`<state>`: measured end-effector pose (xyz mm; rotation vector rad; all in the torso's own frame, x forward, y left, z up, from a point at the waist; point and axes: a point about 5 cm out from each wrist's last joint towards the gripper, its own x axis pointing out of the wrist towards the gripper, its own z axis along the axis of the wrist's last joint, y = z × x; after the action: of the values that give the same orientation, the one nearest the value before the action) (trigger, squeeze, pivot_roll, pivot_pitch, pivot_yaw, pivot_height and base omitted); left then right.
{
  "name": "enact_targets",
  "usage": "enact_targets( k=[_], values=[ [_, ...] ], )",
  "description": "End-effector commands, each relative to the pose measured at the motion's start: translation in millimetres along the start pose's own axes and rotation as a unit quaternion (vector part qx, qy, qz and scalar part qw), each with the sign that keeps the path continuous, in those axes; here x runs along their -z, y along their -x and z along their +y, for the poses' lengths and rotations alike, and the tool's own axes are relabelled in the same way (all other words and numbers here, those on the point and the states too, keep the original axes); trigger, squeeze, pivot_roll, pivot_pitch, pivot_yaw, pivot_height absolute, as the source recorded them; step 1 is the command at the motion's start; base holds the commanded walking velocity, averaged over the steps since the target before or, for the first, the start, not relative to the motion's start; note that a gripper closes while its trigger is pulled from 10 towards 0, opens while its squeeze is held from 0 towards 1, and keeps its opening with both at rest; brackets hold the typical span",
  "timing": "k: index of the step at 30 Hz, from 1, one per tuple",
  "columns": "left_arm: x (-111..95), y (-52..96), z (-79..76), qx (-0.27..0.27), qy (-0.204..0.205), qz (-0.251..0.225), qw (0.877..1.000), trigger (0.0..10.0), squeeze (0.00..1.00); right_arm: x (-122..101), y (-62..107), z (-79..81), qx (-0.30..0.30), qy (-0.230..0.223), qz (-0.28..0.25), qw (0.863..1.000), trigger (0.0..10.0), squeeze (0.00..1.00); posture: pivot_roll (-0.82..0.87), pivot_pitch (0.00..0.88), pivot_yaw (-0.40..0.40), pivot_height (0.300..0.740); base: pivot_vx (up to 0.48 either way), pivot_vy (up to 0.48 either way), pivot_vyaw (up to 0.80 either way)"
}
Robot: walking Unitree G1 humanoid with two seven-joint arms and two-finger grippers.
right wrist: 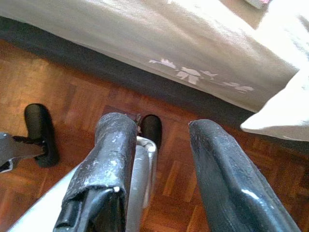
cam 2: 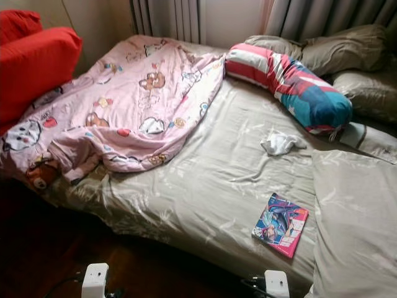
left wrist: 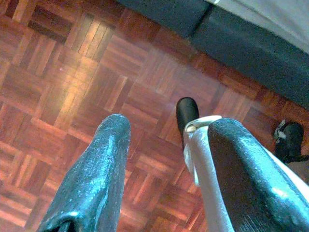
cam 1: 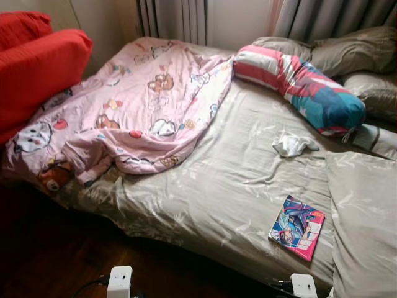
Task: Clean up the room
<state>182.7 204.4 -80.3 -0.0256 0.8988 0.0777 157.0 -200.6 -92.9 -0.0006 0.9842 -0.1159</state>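
Your nearest loose item is the book (cam 1: 296, 235), lying flat on the bed (cam 1: 211, 186) near its front edge, at about 1 o'clock from where you stand. Its long axis runs from 1 to 7 o'clock, tilted against the bed edge. Both arms hang low over the parquet floor (left wrist: 58, 87), so the book lies up and forward of either of them. The right end effector (right wrist: 159, 169) is the nearer one; its wrist view already looks at the bed's side and the sheet above it. Its two fingers stand apart with a clear gap, and nothing is between them. The left end effector (left wrist: 164, 169) is likewise spread and empty, aimed at the floor, and sits well left of the book.

Farther back, at about 12 to 1 o'clock, a crumpled white cloth (cam 1: 293, 144) rests mid-bed, just in front of the long striped bolster (cam 1: 298, 87).

Counted: one book, one white cloth, one striped bolster, one pink cartoon blanket (cam 1: 124, 105) bunched at 10 to 11 o'clock, two red cushions (cam 1: 37, 68) at 9 to 10 o'clock, and at least three beige pillows (cam 1: 363, 217) along the right side.
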Motion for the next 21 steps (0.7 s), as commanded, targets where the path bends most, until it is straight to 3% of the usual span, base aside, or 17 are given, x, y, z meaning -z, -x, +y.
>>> enact_targets(
  k=[1, 21],
  values=[
    [6.7, 1.3, 1.3, -0.001, -0.008, 0.014, 1.0, 10.0, 0.0, 7.8, 1.3, -0.8, 0.001, -0.001, 0.016, 1.0, 10.0, 0.0, -0.1, 0.119, 0.029, 0.74, 0.0, 0.0, 0.0],
    [4.2, 0.9, 2.6, 0.0, -0.012, 0.013, 1.0, 10.0, 0.0, 7.1, 1.0, -2.2, 0.004, -0.004, 0.019, 1.0, 10.0, 0.0, -0.1, 0.137, 0.036, 0.74, 0.0, 0.48, 0.0]
  ],
)
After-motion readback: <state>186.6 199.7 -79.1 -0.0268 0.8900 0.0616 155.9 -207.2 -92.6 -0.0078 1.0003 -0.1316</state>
